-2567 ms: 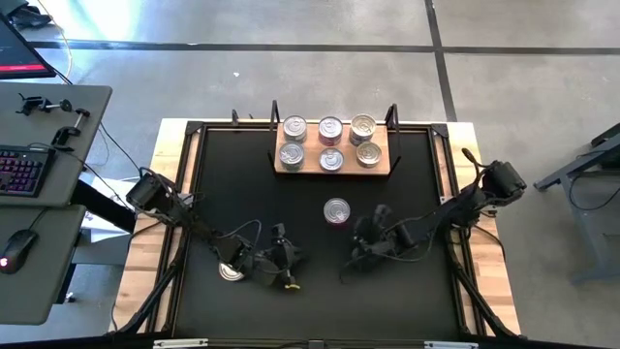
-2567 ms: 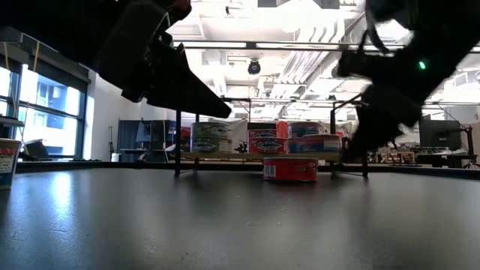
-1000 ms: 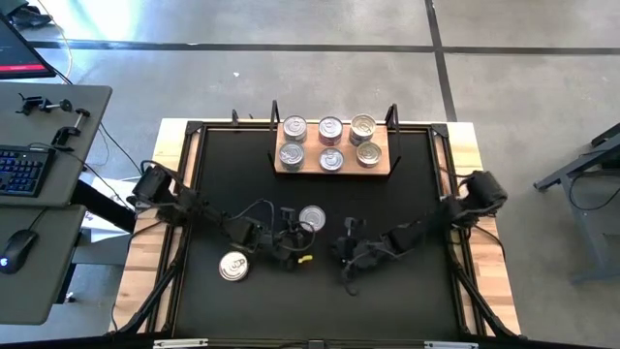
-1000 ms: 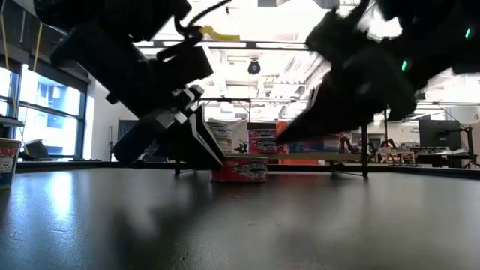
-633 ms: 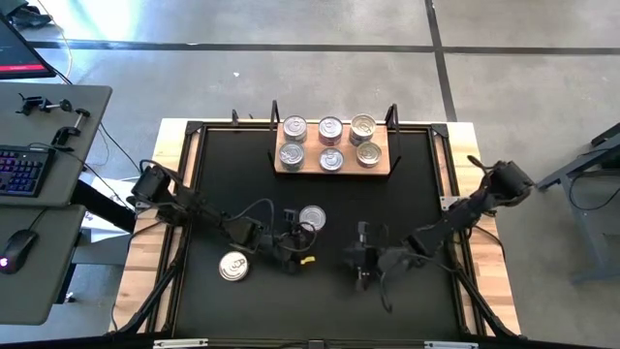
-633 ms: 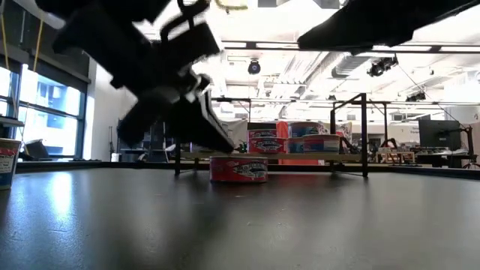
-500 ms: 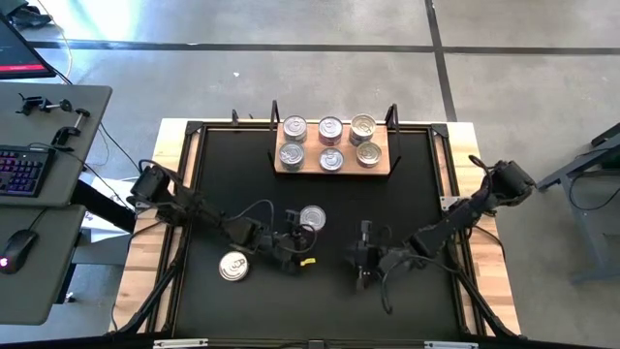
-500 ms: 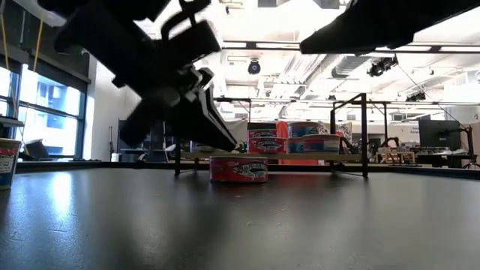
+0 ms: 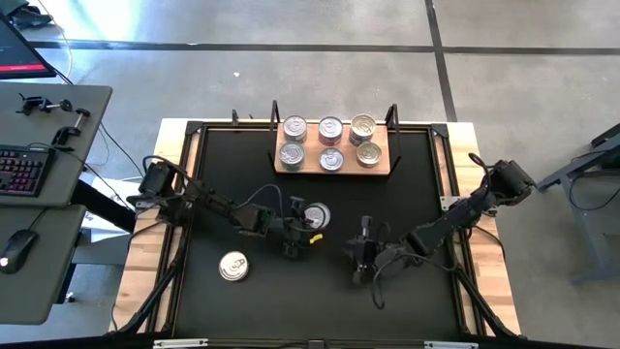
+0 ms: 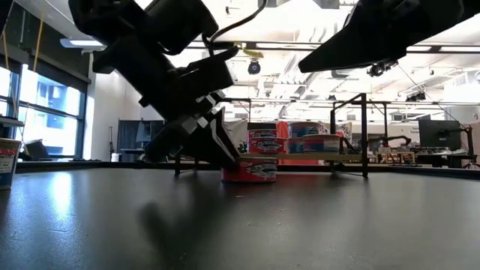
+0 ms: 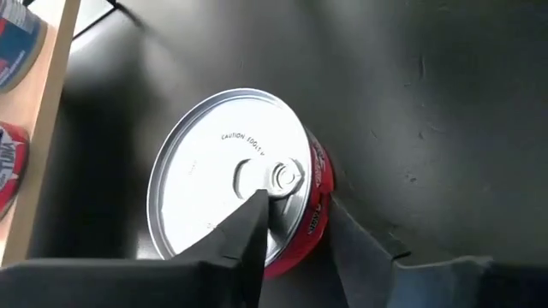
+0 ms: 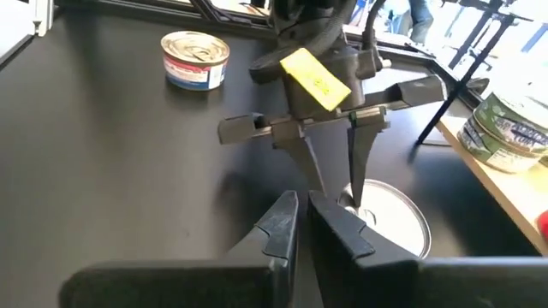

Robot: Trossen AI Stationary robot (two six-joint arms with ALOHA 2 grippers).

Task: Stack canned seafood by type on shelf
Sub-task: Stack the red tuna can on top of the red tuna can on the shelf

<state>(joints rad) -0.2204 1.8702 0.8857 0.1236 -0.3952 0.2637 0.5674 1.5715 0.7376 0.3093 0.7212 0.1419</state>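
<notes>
Six tins are counted on the shelf [image 9: 332, 166], in two rows of three, at the far side of the worktop [image 9: 407, 194]. Two more lie apart on the worktop: a red-sided tin [image 9: 316, 216] at mid-worktop, straddled by the left tool [image 9: 305, 230] with parted fingers, and a blue-labelled tin [image 9: 232, 265] nearer the front. The right tool [image 9: 360, 254], fingers nearly closed on nothing, is seen beside the red-sided tin.
</notes>
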